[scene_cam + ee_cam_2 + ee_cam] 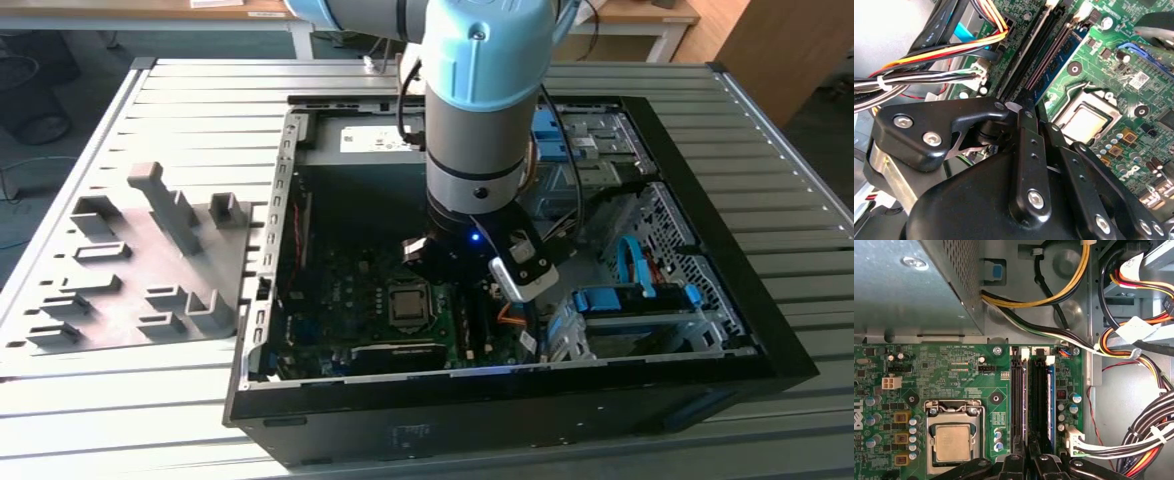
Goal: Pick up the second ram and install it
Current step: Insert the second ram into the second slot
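Note:
My gripper (457, 288) is low inside the open computer case (747, 330), right over the memory slots of the green motherboard (954, 370). In both wrist views the fingers (1021, 150) stand close together at the near end of a slot. The second ram (1024, 405) is a thin dark stick seen edge-on. It stands along that slot and runs under my gripper (1026, 459). In the second wrist view its toothed edge (1050, 54) leads away from my gripper (1023, 107). Another stick with a blue label (1050, 405) sits two slots over.
The processor socket (952, 440) lies beside the slots. Bundles of orange, yellow, black and white cables (1139, 440) crowd the other side. A grey tray of holder blocks (134, 270) lies outside the case at the exterior view's left. Blue drive brackets (627, 300) fill the case's right side.

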